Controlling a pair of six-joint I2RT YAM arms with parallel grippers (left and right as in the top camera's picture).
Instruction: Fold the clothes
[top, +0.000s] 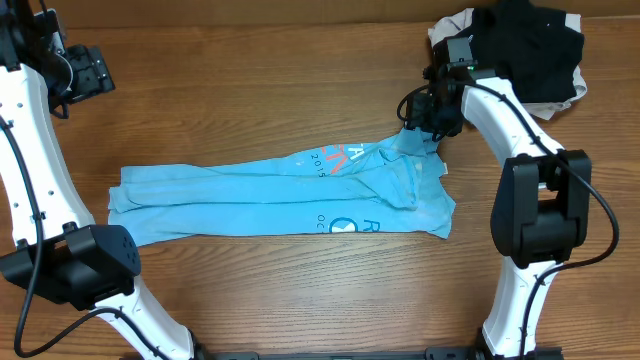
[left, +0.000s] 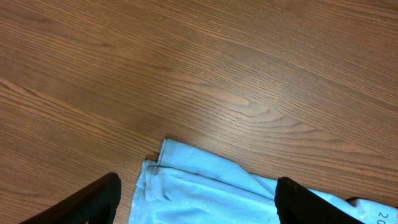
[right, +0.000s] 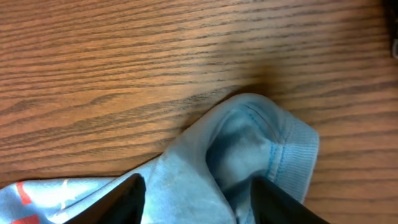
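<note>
The light blue T-shirt (top: 280, 195) lies folded into a long band across the middle of the table, with its white and red-orange print facing up. My right gripper (top: 420, 122) is at the shirt's far right corner. In the right wrist view its fingers (right: 196, 180) are apart, with a raised fold of the shirt's cloth (right: 249, 137) between them. My left gripper (top: 90, 70) is high at the far left, away from the shirt. In the left wrist view it is open (left: 198, 183) above the shirt's left end (left: 205, 193).
A black garment (top: 530, 45) lies heaped on a beige garment (top: 450, 25) at the far right corner, just behind my right arm. Bare wood table (top: 250, 90) lies beyond the shirt and in front of it.
</note>
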